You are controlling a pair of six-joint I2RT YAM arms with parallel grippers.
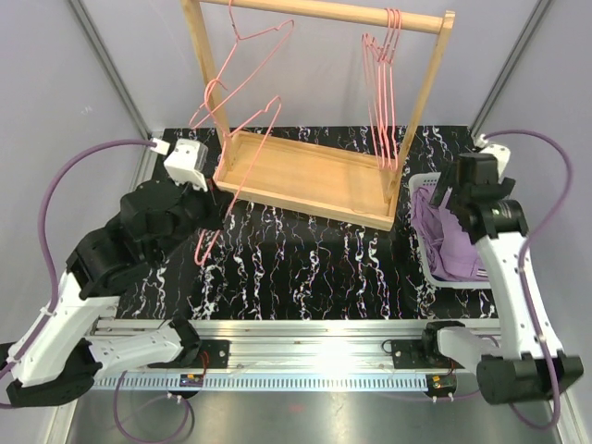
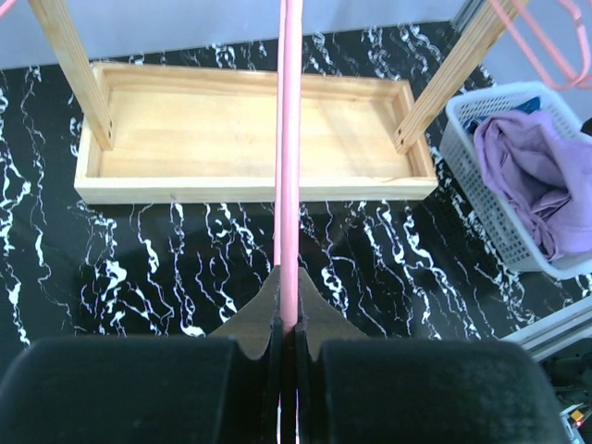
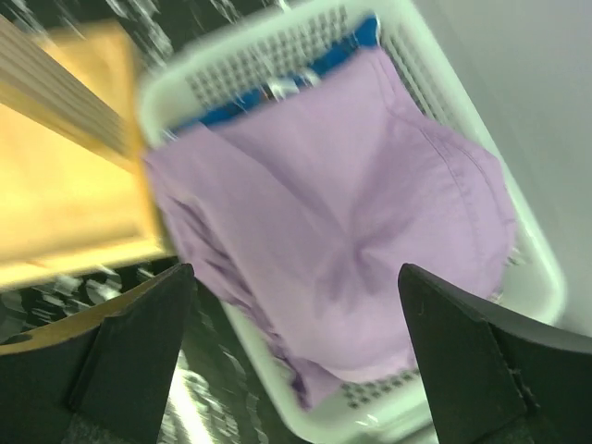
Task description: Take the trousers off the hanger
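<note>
So the lilac trousers (image 3: 351, 213) are lying crumpled in the white basket (image 3: 541, 268), on top of everything and taking up most of it. The blue trousers (image 3: 338, 57) are under them. You only get a strip of blue peeking out along the far end of the basket, and any pattern on it is too blurry to make out. The basket sits on the right side of the black marble-look table (image 1: 305, 259), just beside the right end of the wooden rack (image 1: 305, 176).

The right gripper (image 3: 291, 277) hangs over the basket with its two fingers spread wide apart and nothing between them. The purple cloth shows right through the gap. I can't tell from these views whether the fingertips are touching the fabric. The wrist shot is motion-blurred too, fwiw.

Over on the left, the left gripper (image 2: 289, 319) has its jaws pinched tight on a pink wire hanger (image 2: 289, 185). In the wrist view the wire runs straight up out of the fingers, across the middle of the rack's tray base. From above, that hanger slants down from near the tray's left end toward the table in front of it.

The rack itself is a shallow wooden tray with two uprights and a rail across the top. A bunch of pink hangers (image 1: 384, 92) hangs together near the right end of the rail, and one more hanger (image 1: 250, 55) is hooked near the left end, tilted way off to one side.
</note>
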